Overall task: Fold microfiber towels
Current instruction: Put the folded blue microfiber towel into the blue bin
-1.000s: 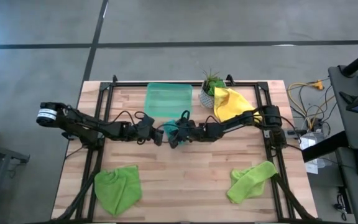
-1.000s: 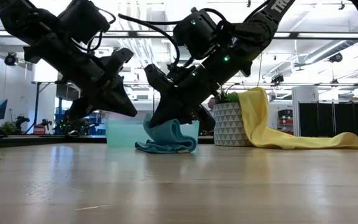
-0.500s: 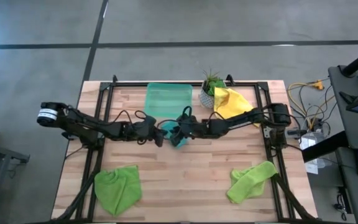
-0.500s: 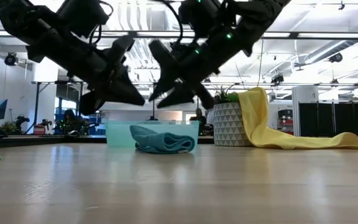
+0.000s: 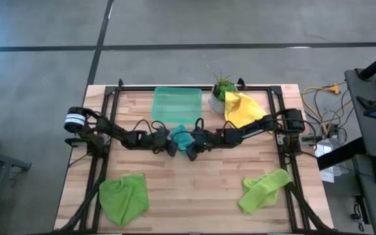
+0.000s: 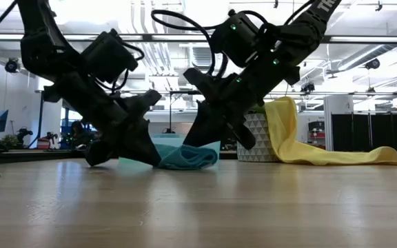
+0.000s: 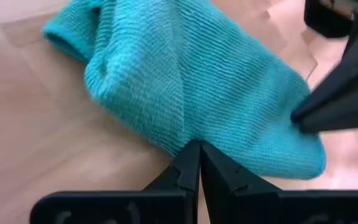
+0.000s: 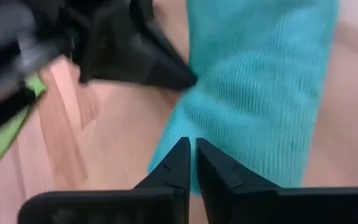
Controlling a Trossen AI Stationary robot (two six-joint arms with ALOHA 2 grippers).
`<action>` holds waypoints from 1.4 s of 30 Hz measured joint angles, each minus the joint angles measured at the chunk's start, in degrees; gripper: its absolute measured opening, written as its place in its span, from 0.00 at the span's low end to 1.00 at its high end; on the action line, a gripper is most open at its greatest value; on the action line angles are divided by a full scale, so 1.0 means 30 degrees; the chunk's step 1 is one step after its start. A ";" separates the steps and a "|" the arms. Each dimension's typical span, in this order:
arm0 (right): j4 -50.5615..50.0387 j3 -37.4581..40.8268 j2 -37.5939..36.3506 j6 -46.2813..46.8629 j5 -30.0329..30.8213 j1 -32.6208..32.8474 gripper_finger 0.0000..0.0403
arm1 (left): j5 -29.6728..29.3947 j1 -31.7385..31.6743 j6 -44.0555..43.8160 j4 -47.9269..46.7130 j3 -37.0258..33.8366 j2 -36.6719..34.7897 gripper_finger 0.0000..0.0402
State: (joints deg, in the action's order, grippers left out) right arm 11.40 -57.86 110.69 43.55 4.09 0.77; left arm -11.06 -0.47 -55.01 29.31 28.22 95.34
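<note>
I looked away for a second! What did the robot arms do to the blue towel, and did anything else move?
Both arms came back down to the teal towel after lifting off it half a second ago. The left gripper and right gripper now press shut at its edge from opposite sides. The left arm also stretched further toward the middle. The yellow towel, both lime green towels, the green tray and the plant pot stayed put.

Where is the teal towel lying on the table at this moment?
In the high view the teal towel lies near the table's middle, just in front of the green tray, between the left gripper and the right gripper.
</note>
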 joint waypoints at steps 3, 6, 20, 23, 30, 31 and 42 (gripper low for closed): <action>-0.0141 0.0098 0.0007 0.0004 -0.0488 0.0031 0.03 | -0.0836 0.0015 -0.0072 0.0017 -0.0031 -0.0445 0.00; -0.0484 0.0101 0.0007 0.0051 -0.0750 0.0023 0.03 | -0.2129 0.0022 -0.0078 -0.0396 -0.0093 -0.1468 0.00; 0.0641 0.0122 -0.0486 -0.0233 -0.1162 0.0023 0.03 | -0.4848 -0.0833 0.0527 -0.2016 -0.0101 -0.2441 0.00; 0.0791 0.0115 -0.0153 -0.0231 -0.1472 0.0023 0.03 | -0.4825 -0.1185 0.0534 -0.1926 -0.0076 -0.2099 0.00; 0.0799 0.0108 0.0567 -0.0008 -0.2251 0.0031 0.03 | -0.3839 -0.2191 0.1117 -0.0134 0.0001 -0.1124 0.00; 0.0703 0.0108 0.0600 -0.0008 -0.2307 0.0031 0.03 | -0.3672 -0.2301 0.1117 0.0111 0.0001 -0.0954 0.00; -0.1134 0.0176 -0.2523 -0.0161 -0.1033 -0.0317 0.03 | -0.2263 -0.2570 0.1026 -0.0044 -0.0117 -0.2953 0.00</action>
State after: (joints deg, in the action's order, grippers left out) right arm 8.00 -57.33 103.13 43.07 0.99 -0.18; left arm -17.85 -8.18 -51.93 29.17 27.87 86.48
